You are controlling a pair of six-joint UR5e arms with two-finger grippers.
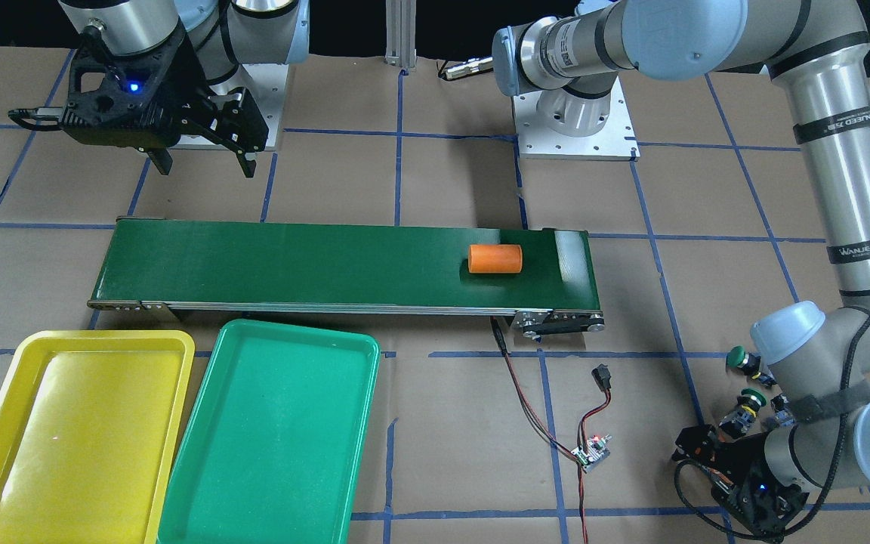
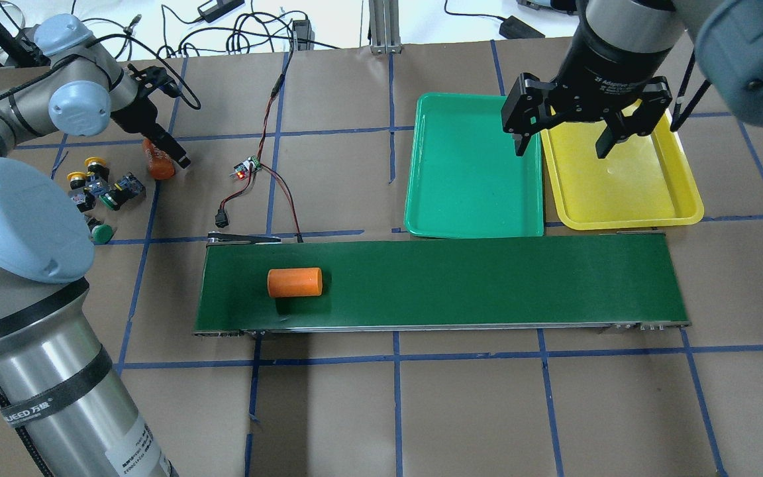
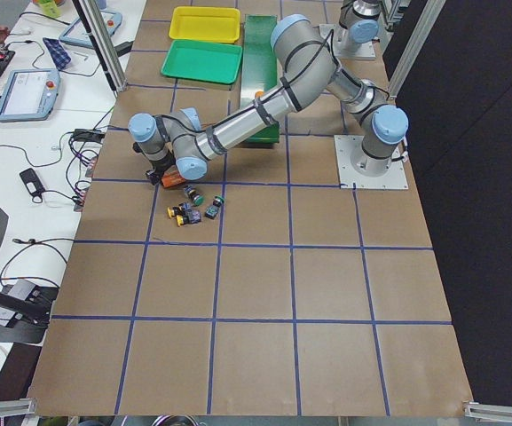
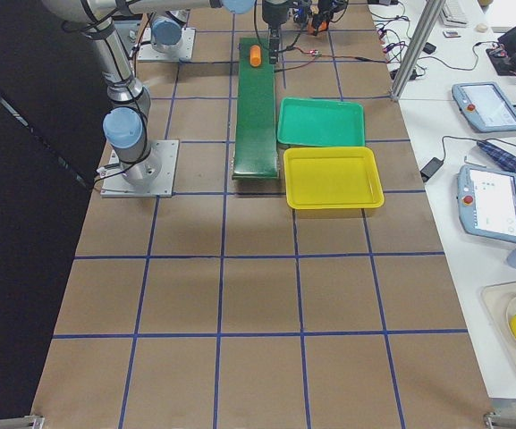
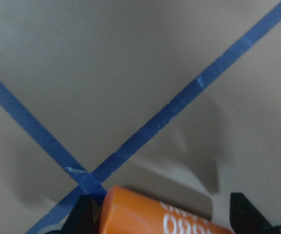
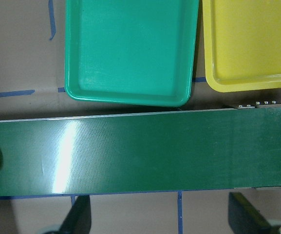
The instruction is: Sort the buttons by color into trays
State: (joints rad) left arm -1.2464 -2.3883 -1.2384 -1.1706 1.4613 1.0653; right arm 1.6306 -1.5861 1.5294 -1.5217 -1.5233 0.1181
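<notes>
**Q:** Where are the buttons?

**A:** All four buttons sit in a loose cluster on the brown-papered bench. They are near its left end, well apart from both trays.

**Q:** Which way do they point?

**A:** One green-capped button lies on its side with its long axis diagonal. In the overhead view its cap is at the lower left and its blocky body at the upper right. The other green cap peeks out beside the left arm's elbow, which hides its body. The yellow-capped pair lies just beyond, too small to tell their axes.

**Q:** And the two arms?

**A:** The left gripper is low beside the cluster. Its fingers are spread wide on either side of a printed orange cylinder, which lies on the bench. The right gripper hangs above the conveyor belt. Its fingers are wide apart and hold nothing.

**Q:** How much room is there to move?

**A:** The trays lie side by side, their rims just beside each other, along the far edge of the conveyor belt at its right end. A plain orange cylinder lies on the belt near its left end, with its long axis along the belt. Between the cluster and the belt lie red-and-black wires and a small circuit board.
</notes>
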